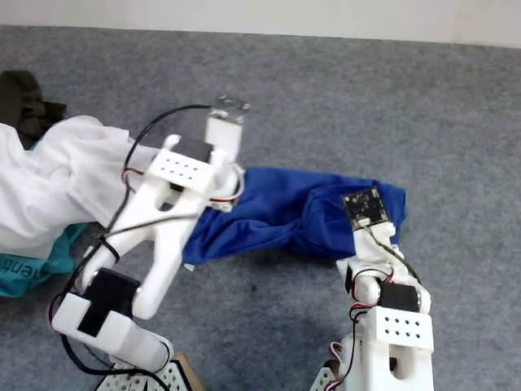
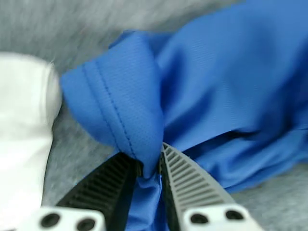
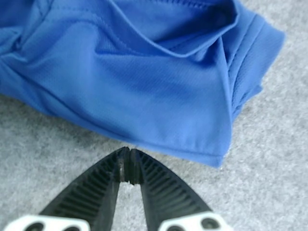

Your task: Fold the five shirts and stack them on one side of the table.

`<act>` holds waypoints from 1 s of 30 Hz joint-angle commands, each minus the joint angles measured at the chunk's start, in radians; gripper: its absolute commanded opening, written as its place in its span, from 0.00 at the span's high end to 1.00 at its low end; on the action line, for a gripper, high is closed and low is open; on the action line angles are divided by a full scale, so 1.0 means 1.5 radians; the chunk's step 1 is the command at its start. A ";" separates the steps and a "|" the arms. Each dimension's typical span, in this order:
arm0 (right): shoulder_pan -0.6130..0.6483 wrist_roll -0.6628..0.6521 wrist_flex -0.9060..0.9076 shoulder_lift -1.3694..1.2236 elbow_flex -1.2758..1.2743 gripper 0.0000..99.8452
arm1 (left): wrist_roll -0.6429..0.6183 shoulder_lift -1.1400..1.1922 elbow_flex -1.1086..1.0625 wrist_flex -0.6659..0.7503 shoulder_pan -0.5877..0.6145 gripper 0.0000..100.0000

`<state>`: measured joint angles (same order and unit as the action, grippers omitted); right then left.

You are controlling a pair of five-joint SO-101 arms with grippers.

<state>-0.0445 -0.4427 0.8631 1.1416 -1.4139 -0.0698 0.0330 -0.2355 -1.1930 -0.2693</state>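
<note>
High view: the blue shirt (image 1: 277, 213) lies crumpled in a long bunch across the centre of the frame on the grey table (image 1: 456, 122). The left arm (image 1: 167, 224) reaches to the shirt's left end and the right arm (image 1: 383, 301) stands at its lower right. A white shirt (image 1: 57, 179) is heaped at the left edge. A teal shirt (image 1: 37, 265) peeks out beneath it, and a dark garment (image 1: 23, 96) lies in the upper left corner (likely another of the five).

Left wrist view: the left gripper (image 2: 150, 162) is clamped on a gathered fold of the blue shirt beside its stitched hem. The cloth rises out of the pinch and drapes over. The white shirt lies just beside it.

Right wrist view: the right gripper (image 3: 128, 155) has its claw together on nothing, the tips over bare table just short of the blue shirt's folded edge.

The fabric looks thin, light and smooth, so it should slump and may slide out of a shallow pinch. I judge that a hem or corner, where the layers are doubled, would give the firmest hold. The near corner by the right gripper looks like a good spot for a second grip to spread the shirt flat.
</note>
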 commanded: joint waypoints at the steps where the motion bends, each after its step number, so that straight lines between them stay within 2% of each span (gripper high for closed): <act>1: 0.003 0.011 -0.012 0.008 0.004 0.99 | -0.005 -0.030 0.070 -0.004 -0.044 0.94; 4: -0.003 0.043 -0.028 0.008 0.003 0.99 | -0.006 -0.030 0.109 -0.004 -0.069 0.94; 9: -0.062 0.092 -0.068 0.008 -0.003 0.99 | -0.012 -0.027 0.158 0.001 -0.123 0.94; 13: -0.117 0.150 -0.082 0.008 -0.001 0.99 | -0.066 0.038 0.230 -0.004 -0.158 0.94; 21: -0.236 0.264 -0.120 0.009 0.001 0.99 | -0.084 0.203 0.446 -0.099 -0.220 0.94; 30: -0.339 0.291 -0.120 0.009 -0.005 0.99 | -0.123 0.355 0.717 -0.191 -0.285 0.94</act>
<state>-0.4971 -0.0192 0.6989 1.1416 -1.4246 -0.2325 0.5240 0.7035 -1.4569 -0.6651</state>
